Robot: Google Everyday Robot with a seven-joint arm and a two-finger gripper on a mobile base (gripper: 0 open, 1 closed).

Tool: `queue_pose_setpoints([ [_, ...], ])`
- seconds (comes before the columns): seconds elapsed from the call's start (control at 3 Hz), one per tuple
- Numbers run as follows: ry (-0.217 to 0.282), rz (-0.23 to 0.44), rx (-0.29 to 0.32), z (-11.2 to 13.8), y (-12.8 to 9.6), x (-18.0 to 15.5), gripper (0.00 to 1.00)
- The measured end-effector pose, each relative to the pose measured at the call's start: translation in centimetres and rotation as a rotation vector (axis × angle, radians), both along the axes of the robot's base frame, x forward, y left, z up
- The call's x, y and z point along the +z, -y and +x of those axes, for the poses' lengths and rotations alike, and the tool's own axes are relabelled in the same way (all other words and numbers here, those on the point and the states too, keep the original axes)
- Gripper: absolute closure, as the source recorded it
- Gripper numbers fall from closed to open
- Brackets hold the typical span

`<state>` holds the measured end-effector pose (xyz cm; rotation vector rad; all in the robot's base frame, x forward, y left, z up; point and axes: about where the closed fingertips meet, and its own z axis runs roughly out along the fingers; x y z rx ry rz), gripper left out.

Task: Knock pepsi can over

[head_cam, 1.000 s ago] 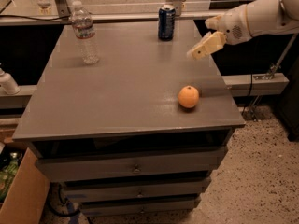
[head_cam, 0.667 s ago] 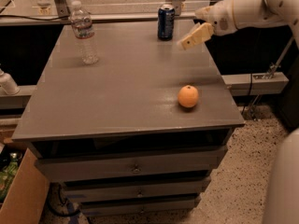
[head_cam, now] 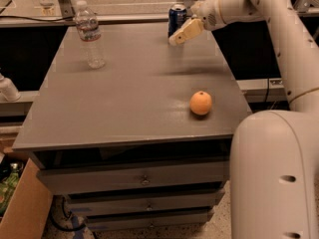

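The step in hand, as I judge it, is the last part of the approach, just before the push. The pepsi can [head_cam: 176, 17] stands upright at the far edge of the tabletop [head_cam: 129, 98], a little to the right of the middle, so the task is not yet done. The end effector [head_cam: 180, 33] is at the can's right side, high against its body, with its pale tip pointing down and to the left toward the tabletop. In this view it overlaps the lower right part of the can, but I cannot tell whether it really touches it or is only just beside it. I also cannot tell whether the end effector is open or closed; it holds nothing that I can see.

The next move probably calls for a sideways sweep to the left against the can, better high on its body than near its foot, so that it tips and does not only slide. The can is near the back edge, so a push away from the camera could send it off the tabletop.

Counted, there is one pepsi can, one clear water bottle [head_cam: 89, 34] standing at the far left, well apart from the can, and one orange [head_cam: 201, 103] near the front right edge, also well apart from it. There is one arm [head_cam: 279, 39] with one end effector.
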<state>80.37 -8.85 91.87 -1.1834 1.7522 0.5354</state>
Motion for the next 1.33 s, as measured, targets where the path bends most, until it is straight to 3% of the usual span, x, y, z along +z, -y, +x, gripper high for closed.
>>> queue_pose_setpoints([
  [0.33, -0.028, 0.033, -0.123, 2.2, 0.4, 0.6, 0.00],
  [0.67, -0.128, 0.127, -0.236, 3.4, 0.4, -1.1, 0.00],
  [1.0, -0.158, 0.147, -0.258, 3.6, 0.1, -1.9, 0.00],
  [1.33, -0.151, 0.164, -0.238, 3.4, 0.1, -1.8, 0.00],
])
